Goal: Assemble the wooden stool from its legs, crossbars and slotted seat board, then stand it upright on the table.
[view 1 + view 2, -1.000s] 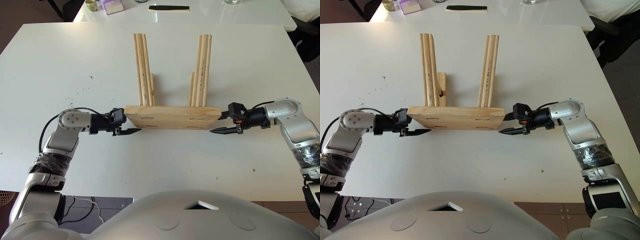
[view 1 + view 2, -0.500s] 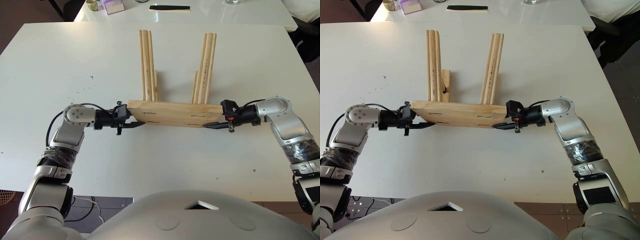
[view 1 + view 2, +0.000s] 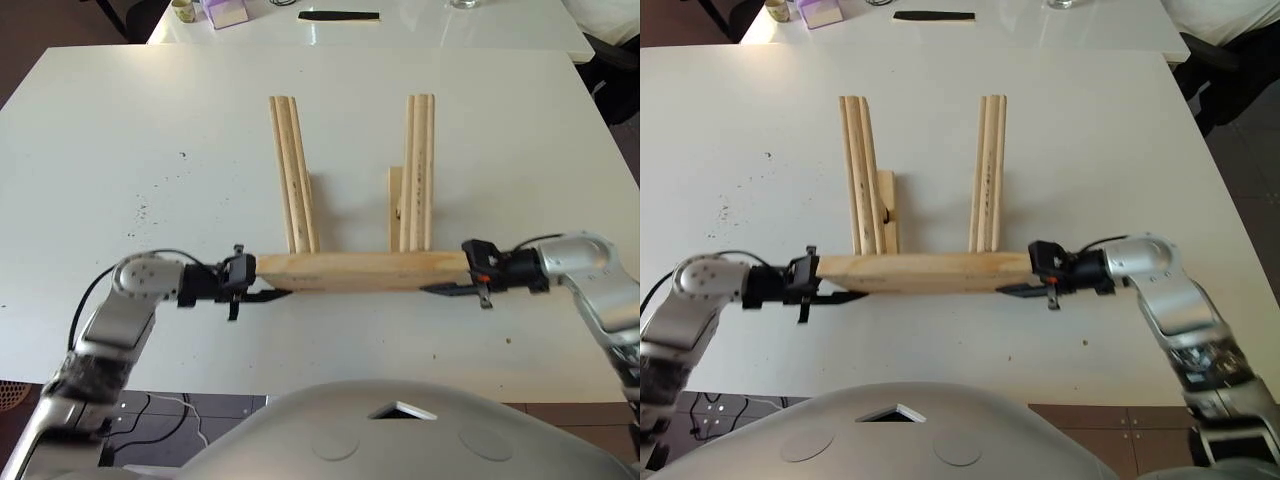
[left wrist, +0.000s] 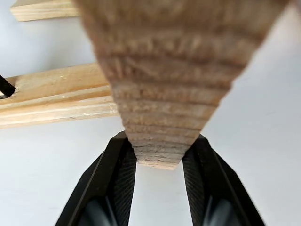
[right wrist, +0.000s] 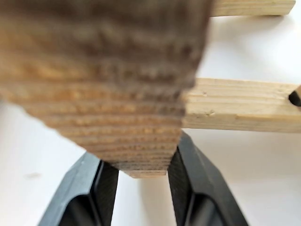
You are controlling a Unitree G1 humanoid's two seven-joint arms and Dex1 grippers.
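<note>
My left end effector (image 3: 258,290) is clamped on the left end of the seat board (image 3: 360,271). In the left wrist view its two dark fingers (image 4: 120,181) press on either side of the board's end grain. My right end effector (image 3: 448,287) grips the opposite end the same way, with its fingers (image 5: 106,186) closed against both faces of the wood. Between the two, the board runs straight across in front of me, near the front of the white desk (image 3: 120,150), and I see it almost edge-on. From its far side the left legs (image 3: 293,170) and the right legs (image 3: 418,170) stretch away from me as two close pairs, roughly parallel and well apart. The lower right leg shows just inside the upper one, near the board. I cannot tell whether the board touches the desk or is held just off it. On a second desk beyond the far edge lie a black strip (image 3: 338,15) and a small purple box (image 3: 225,12).
</note>
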